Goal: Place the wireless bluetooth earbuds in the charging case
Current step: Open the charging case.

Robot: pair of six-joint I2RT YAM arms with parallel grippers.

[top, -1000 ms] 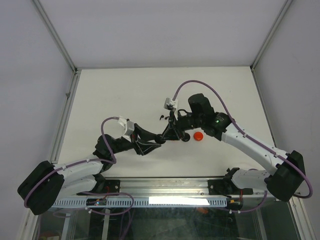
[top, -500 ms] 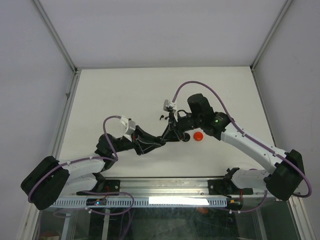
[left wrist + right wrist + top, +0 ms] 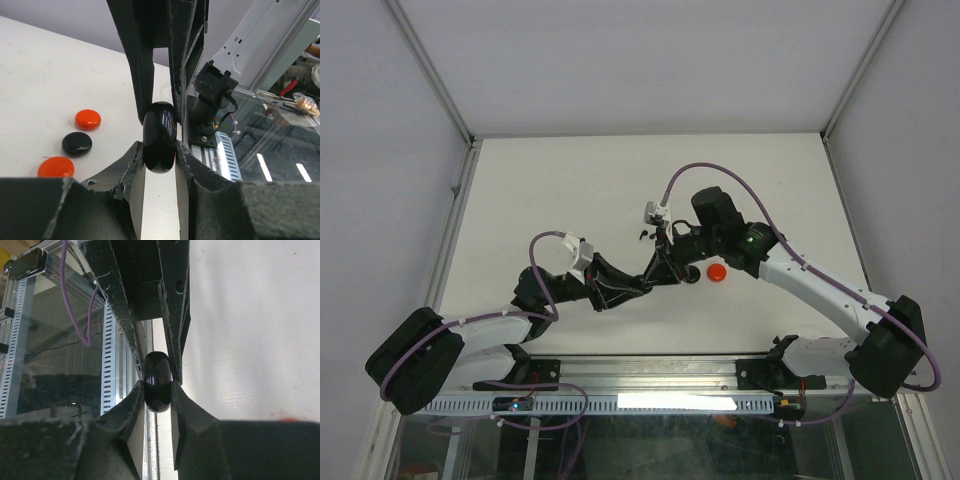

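Left pincer [image 3: 160, 146] and right pincer [image 3: 156, 385] are both closed, from opposite sides, on one glossy black case [image 3: 160, 135], which is held over the white worktop [image 3: 570, 180] near its middle. A red disc [image 3: 88, 119], a black disc [image 3: 77, 143] and another red disc [image 3: 56, 166] are seen lying nearby. Tiny dark earbuds [image 3: 642, 236] are seen on the worktop just beyond the pincers, toward the far edge.

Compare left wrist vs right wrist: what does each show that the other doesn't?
Left wrist only: two red discs and a black disc, loose. Right wrist only: a purple cable; of the discs, at most a red sliver. Both: a glossy black piece pinched between the left tool and right tool.
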